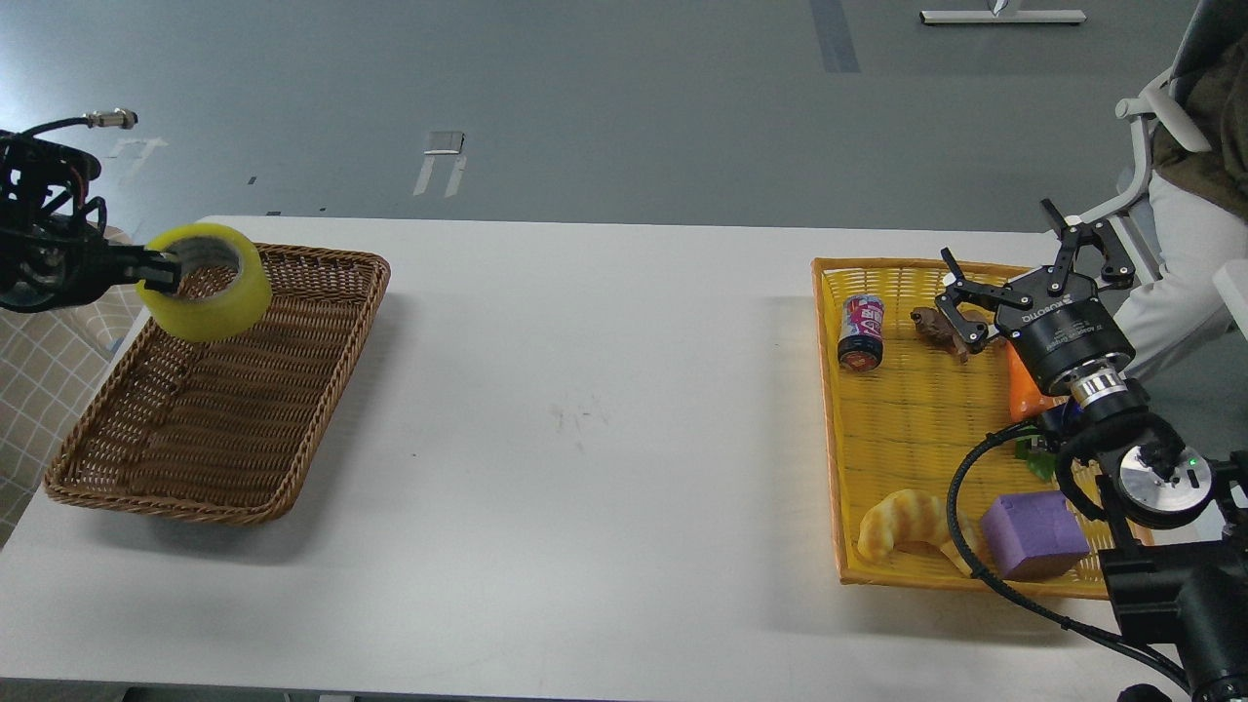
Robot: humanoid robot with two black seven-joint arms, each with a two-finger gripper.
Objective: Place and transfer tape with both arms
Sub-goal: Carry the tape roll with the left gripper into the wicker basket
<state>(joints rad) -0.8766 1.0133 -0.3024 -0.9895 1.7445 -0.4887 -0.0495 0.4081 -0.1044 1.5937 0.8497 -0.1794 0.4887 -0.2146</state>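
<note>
The tape (207, 292), a yellow translucent roll with a grey core, hangs above the far left part of the brown wicker basket (244, 487). My left gripper (161, 270) comes in from the left edge and is shut on the tape's rim, one finger inside the core. My right gripper (1024, 263) is open and empty, fingers spread wide, above the far right part of the yellow basket (829, 439).
The yellow basket holds a small can (861, 333), a brown object (936, 325), an orange item (1029, 390), a croissant (902, 524) and a purple block (1033, 534). The white table (604, 409) lies between the baskets. A person sits at the right edge (1199, 195).
</note>
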